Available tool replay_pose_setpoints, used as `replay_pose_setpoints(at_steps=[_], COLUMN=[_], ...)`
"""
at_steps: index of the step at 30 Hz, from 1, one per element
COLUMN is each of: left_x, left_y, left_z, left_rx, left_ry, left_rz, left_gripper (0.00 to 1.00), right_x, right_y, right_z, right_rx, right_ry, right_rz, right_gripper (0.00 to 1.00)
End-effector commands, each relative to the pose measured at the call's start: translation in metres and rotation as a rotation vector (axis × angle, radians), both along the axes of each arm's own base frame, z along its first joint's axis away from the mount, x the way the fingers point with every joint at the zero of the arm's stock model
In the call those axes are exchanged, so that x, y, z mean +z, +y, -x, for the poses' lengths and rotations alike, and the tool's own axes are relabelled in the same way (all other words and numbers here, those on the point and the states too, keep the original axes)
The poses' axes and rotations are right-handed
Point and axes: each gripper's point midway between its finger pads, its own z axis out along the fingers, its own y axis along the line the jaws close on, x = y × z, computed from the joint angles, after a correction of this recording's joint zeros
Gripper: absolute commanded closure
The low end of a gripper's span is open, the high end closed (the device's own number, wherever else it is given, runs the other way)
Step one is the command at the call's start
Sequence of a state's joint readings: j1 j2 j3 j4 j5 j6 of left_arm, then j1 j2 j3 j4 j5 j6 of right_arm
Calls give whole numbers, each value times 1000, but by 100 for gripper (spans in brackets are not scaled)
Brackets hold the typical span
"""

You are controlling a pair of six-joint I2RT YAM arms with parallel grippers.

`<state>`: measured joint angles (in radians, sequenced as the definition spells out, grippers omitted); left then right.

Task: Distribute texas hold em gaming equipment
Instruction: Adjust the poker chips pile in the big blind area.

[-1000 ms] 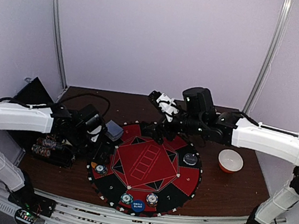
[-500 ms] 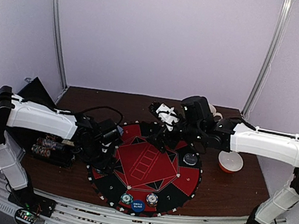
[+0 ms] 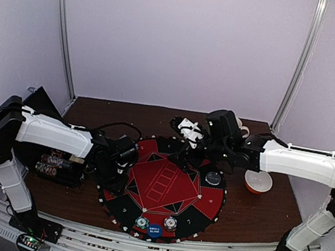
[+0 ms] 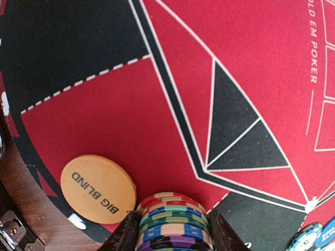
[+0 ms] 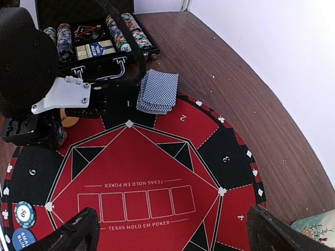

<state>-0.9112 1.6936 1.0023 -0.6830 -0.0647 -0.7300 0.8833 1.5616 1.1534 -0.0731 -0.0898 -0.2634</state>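
Observation:
A stack of multicoloured poker chips (image 4: 172, 222) sits between the fingers of my left gripper (image 4: 172, 238). Both fingers press its sides, and its far end rests by the orange "BIG BLIND" button (image 4: 98, 188) on the red and black mat (image 4: 104, 115). From above, my left gripper (image 3: 111, 177) is at the mat's left edge. My right gripper (image 5: 178, 235) hangs wide open above the mat's centre with nothing between its fingers. A fanned deck of blue-backed cards (image 5: 157, 91) lies on the mat's far edge. A teal chip (image 3: 141, 222), the blue small blind button (image 3: 154, 229) and another chip (image 3: 170, 222) lie at the near rim.
An open black case (image 5: 94, 39) with rows of chips and boxed cards stands left of the mat. A dark button (image 3: 212, 178) lies on the mat's right side. An orange-rimmed white bowl (image 3: 258, 180) sits to the right, and a patterned mug (image 5: 316, 230) stands behind my right arm.
My left gripper has come down from beside the case onto the mat's left edge and closed round the chip stack. My right arm has shifted slightly and stays open.

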Motion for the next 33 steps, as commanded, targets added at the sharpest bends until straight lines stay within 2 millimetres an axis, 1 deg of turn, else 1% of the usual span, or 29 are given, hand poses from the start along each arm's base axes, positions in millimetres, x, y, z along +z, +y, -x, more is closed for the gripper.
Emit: replay_pose_setpoints(at_steps=[1, 6, 11, 12, 13, 15, 16, 17, 22, 24, 27, 29, 31, 33], left_x=[-2, -2, -5, -6, -6, -6, -7, -8, -16, -18, -21, -24, -23, -21], left_y=[-1, 0, 4, 6, 8, 10, 11, 11, 13, 15, 16, 18, 19, 19], left_z=[-8, -9, 0, 2, 4, 5, 5, 4, 7, 9, 12, 14, 16, 17], left_rx=[-23, -35, -47, -48, -50, -58, -60, -61, -78, -82, -86, -88, -90, -91], left_ry=[-29, -30, 1, 7, 14, 19, 19, 18, 38, 45, 56, 68, 71, 71], left_rz=[-37, -46, -50, -55, -61, -69, -77, -82, -101, -107, -112, -114, -108, -102], left_gripper=[59, 71, 72, 70, 66, 53, 48, 45, 40, 42, 47, 52, 58, 62], right_x=[15, 17, 19, 19, 19, 19, 19, 19, 20, 19, 18, 18, 19, 19], right_y=[-7, -8, -8, -8, -7, -7, -7, -6, -6, -8, -10, -10, -10, -10], right_z=[-1, -2, -2, -2, -2, -2, -2, -2, -1, -1, -1, -1, -1, -2], right_rx=[-8, -8, -7, -7, -5, -3, -2, -2, 1, -1, -6, -7, -7, -8], right_ry=[-30, -33, -36, -35, -35, -34, -33, -33, -32, -33, -35, -35, -36, -37], right_rz=[-24, -27, -34, -35, -35, -36, -36, -39, -42, -35, -29, -30, -35, -38], right_gripper=[0, 0, 0, 0, 0, 0, 0, 0, 0, 0, 0, 0, 0, 0])
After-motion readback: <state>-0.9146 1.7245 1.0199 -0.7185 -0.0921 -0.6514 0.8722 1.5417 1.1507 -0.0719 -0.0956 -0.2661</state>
